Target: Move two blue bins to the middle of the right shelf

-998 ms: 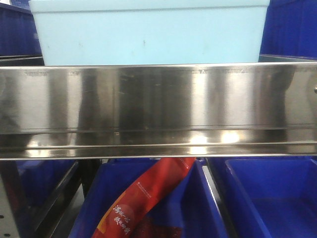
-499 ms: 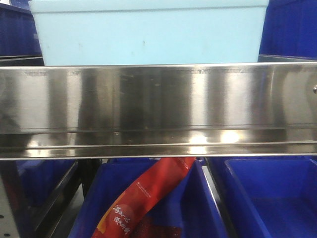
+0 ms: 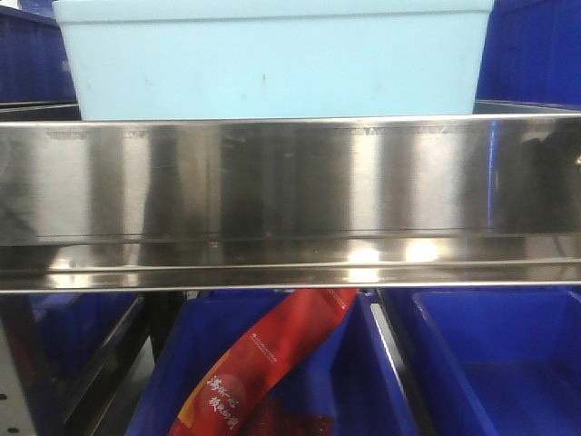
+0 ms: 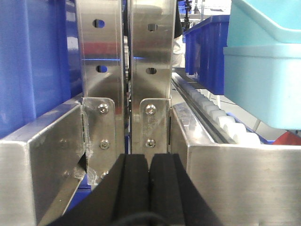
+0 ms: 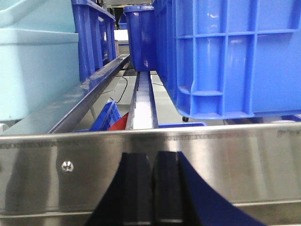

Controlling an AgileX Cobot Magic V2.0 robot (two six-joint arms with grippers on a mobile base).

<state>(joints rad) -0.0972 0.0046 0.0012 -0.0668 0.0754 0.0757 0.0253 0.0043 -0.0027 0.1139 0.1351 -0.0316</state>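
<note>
Two pale blue bins, one nested in the other, stand on the right shelf middle behind its shiny steel front rail [image 3: 290, 182]. In the front view I see only the outer bin [image 3: 272, 73]. The left wrist view shows the outer bin [image 4: 265, 84] at the right with the inner bin [image 4: 263, 16] tilted in it, beside the roller track [image 4: 214, 110]. My left gripper [image 4: 150, 162] is shut and empty, low before the rack uprights, left of the bins. My right gripper [image 5: 153, 162] is shut and empty against the rail [image 5: 225, 160], with the bins [image 5: 37, 70] to its left.
Dark blue bins [image 5: 235, 56] fill the shelf to the right of the pale ones, and more stand at the left [image 4: 33, 61]. On the level below, dark blue bins [image 3: 490, 363] hold a red packet [image 3: 272, 354]. Perforated steel uprights [image 4: 101, 56] rise in front of the left gripper.
The bins and the rail have stayed in place. Only a faint blue reflection has appeared on the right part of the rail.
</note>
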